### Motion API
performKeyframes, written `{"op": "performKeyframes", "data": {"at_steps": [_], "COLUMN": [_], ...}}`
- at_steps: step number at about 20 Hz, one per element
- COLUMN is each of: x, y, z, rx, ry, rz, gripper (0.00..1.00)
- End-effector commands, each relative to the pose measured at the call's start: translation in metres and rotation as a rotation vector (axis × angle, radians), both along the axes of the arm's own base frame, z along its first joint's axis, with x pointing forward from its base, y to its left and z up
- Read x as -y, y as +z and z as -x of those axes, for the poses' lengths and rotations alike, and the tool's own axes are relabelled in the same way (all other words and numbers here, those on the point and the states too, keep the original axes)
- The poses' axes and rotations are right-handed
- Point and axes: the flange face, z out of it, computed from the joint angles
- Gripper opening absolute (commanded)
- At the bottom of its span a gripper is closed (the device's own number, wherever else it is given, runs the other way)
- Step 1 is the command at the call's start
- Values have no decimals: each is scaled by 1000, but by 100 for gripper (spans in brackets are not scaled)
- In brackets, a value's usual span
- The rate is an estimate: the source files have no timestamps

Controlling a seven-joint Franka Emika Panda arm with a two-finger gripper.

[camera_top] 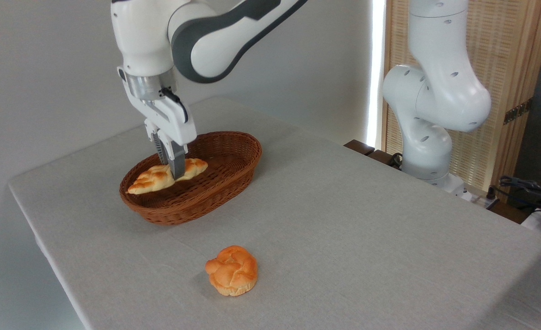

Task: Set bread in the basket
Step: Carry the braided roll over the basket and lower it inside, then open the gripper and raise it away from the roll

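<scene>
The bread (151, 180), a long braided golden loaf with pointed ends, is inside the basket (206, 195), a shallow oval of reddish-brown wicker at the table's back left. The loaf lies lengthwise toward the basket's left half, its left tip near the rim. My gripper (171, 167) comes straight down from above and is shut on the bread at its middle, one finger (178, 164) in front and the other behind it. I cannot tell whether the loaf rests on the basket floor or hangs just above it.
A round knotted orange bun (231, 270) sits on the grey table (344, 220) in front of the basket. The arm's white base (428, 151) stands at the table's back right, with cables (527, 188) beyond. The table's left edge runs close to the basket.
</scene>
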Motion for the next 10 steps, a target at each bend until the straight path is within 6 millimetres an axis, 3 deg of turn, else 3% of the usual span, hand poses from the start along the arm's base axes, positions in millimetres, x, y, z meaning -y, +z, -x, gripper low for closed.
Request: {"op": "performKeyframes", "data": {"at_steps": [1, 10], "x": [1, -1], "y": [4, 11], "z": [-6, -6], "rx": [13, 44], "ry": [10, -29], "rz": [5, -25], "gripper": [100, 100]}}
